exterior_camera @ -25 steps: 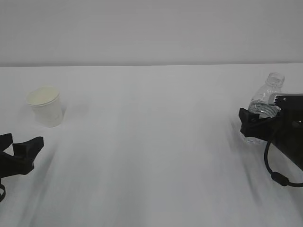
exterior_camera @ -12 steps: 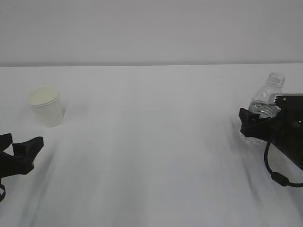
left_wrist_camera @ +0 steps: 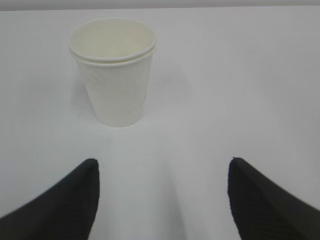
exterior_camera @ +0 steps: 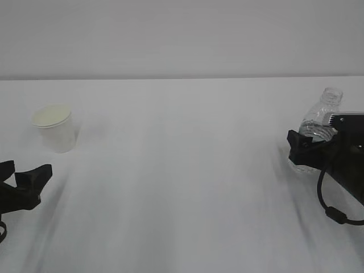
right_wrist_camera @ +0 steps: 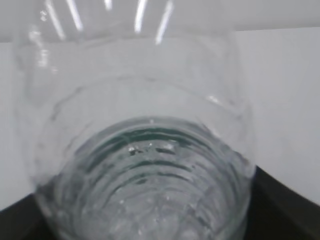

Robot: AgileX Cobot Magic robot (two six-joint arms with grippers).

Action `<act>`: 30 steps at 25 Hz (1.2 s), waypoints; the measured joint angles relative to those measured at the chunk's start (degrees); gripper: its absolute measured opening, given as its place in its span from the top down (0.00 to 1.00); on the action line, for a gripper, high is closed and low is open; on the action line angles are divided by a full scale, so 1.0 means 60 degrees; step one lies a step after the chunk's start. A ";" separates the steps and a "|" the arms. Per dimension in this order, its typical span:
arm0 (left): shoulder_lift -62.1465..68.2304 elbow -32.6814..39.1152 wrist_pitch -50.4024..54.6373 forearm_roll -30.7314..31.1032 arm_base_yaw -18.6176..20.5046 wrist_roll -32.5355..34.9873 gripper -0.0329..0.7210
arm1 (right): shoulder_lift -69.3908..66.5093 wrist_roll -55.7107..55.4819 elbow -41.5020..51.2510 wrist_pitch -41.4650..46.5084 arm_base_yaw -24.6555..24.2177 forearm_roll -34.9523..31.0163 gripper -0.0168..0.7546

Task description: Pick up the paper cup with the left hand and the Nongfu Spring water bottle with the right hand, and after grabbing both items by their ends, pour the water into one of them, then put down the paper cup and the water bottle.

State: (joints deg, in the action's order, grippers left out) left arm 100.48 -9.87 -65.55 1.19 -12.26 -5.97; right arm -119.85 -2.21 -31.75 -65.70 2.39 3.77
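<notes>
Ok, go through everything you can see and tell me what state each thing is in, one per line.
cup: upright on the table, empty, not held
bottle: upright, capless, water inside, between the right gripper's jaws
left gripper: open, short of the cup
right gripper: around the bottle, grip not clear

A white paper cup stands upright on the white bench, its cream inside showing. The left gripper hangs just short of it, black fingers spread wide, touching nothing.
</notes>
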 joint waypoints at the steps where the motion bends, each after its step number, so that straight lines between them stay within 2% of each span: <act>1: 0.0000 0.0000 0.0000 0.0000 0.0000 0.0000 0.19 | 0.0000 0.0000 0.0000 0.0000 0.0000 0.0000 0.20; 16: 0.0000 0.0000 0.0000 -0.0004 0.0000 0.0000 0.19 | -0.0015 0.0000 0.0000 0.0000 0.0000 0.0149 0.34; 30: 0.0000 0.0000 0.0000 -0.0004 0.0000 0.0000 0.19 | -0.0015 0.0000 0.0000 0.0000 0.0000 0.0278 0.37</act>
State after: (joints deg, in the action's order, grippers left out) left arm 100.48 -9.87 -65.55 1.17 -12.26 -5.97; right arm -119.94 -2.21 -31.75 -65.70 2.39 5.44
